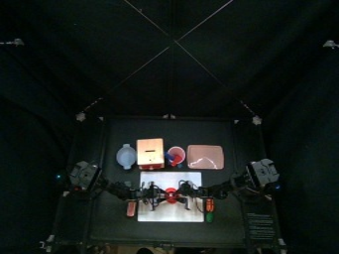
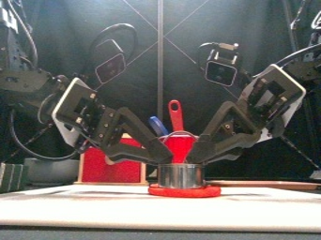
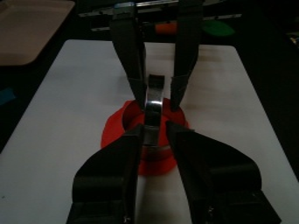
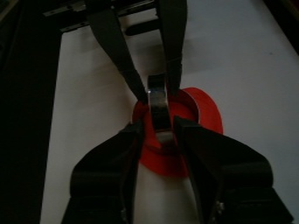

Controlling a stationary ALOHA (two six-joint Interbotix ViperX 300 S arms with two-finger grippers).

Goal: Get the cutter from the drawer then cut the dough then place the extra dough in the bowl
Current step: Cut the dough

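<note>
The round metal cutter (image 2: 183, 175) stands on the flat red dough (image 2: 185, 190) in the middle of the white cutting board (image 1: 153, 211). Both arms lean in from their sides and meet over it. My left gripper (image 2: 160, 156) pinches the cutter's left rim, and my right gripper (image 2: 205, 154) pinches its right rim. In the left wrist view my jaws close on the cutter (image 3: 155, 98), with dough (image 3: 117, 131) spreading beside it. The right wrist view shows the same hold on the cutter (image 4: 158, 91), above the dough (image 4: 201, 105).
Behind the board stand, from left to right, the blue-grey bowl (image 1: 126, 154), the wooden box (image 1: 150, 151), the red cup (image 1: 175, 155) with a red knife (image 2: 175, 112) and a blue one, and the pink tray (image 1: 205, 156). A small toy lies at each end of the board.
</note>
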